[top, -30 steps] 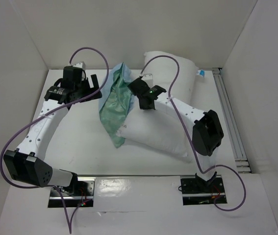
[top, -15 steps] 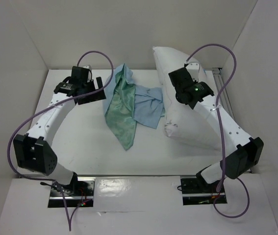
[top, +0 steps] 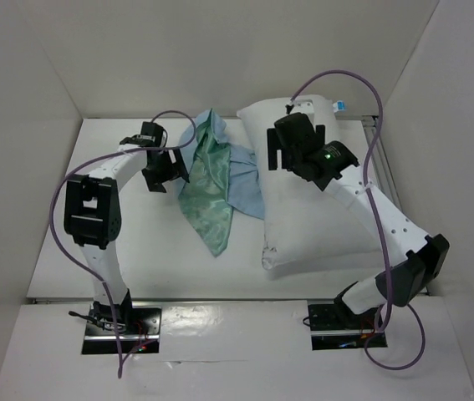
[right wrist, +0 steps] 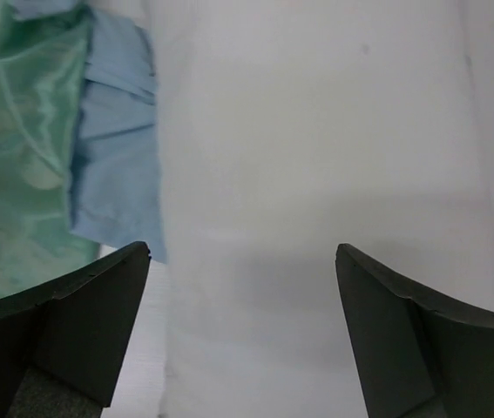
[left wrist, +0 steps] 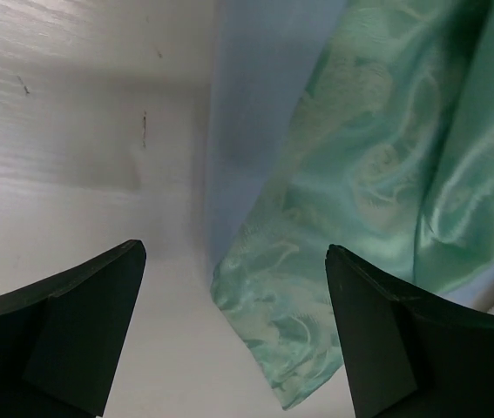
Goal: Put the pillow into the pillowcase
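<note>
- White counter, boxed in by plain white walls at the back and both sides. A metal rail runs along its right edge.
- Plump and white, with soft wrinkles, the pillow lies on the right half of the counter. It stretches from the back wall towards the near edge.
- Thin and crumpled, the pillowcase is glossy mint-green with a faint pattern on one face and pale blue on the other. It lies mid-counter, and its blue fold touches the pillow's left side.
- Just left of the pillowcase, the left claw has its jaws spread wide and grips nothing. Its wrist view shows the green cloth ahead, between the fingers and towards the right one.
- Over the pillow's far left part, the right claw also has its jaws wide apart, with nothing held. I cannot tell whether it touches the pillow. The pillowcase lies off to its left.
</note>
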You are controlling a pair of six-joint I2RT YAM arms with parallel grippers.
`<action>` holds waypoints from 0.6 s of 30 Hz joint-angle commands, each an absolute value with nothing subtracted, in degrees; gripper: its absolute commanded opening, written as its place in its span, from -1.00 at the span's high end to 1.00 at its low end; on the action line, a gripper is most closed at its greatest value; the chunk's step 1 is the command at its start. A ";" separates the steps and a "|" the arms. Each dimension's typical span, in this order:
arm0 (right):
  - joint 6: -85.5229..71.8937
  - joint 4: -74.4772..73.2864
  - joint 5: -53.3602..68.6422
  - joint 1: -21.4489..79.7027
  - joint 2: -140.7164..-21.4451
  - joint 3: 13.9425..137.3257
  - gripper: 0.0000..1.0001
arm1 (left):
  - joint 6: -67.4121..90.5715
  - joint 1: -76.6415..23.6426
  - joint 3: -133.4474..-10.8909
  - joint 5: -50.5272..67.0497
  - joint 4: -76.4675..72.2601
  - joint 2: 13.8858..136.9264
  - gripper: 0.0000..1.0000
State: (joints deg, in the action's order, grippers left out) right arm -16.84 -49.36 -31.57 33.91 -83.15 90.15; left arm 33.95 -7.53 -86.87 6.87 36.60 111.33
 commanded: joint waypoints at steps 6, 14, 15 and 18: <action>-17.75 -39.21 -18.57 37.09 -91.92 95.98 -0.89 | 36.56 -6.33 -90.52 10.10 34.80 119.96 -0.80; -18.28 -35.95 -12.49 37.09 -101.33 102.56 -0.92 | 34.64 -4.22 -98.07 13.27 39.79 124.98 1.00; -18.28 -35.95 -11.96 37.09 -102.38 104.57 -0.92 | 34.02 -3.52 -101.39 13.27 41.21 124.28 1.00; -18.28 -35.34 -10.55 36.56 -107.13 108.27 -0.92 | 33.40 -0.62 -105.28 12.13 42.28 119.64 1.00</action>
State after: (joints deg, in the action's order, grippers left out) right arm -17.93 -39.24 -13.21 36.84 -104.73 103.15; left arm 35.14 -3.81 -99.63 12.32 40.73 124.60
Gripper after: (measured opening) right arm 0.957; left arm 0.031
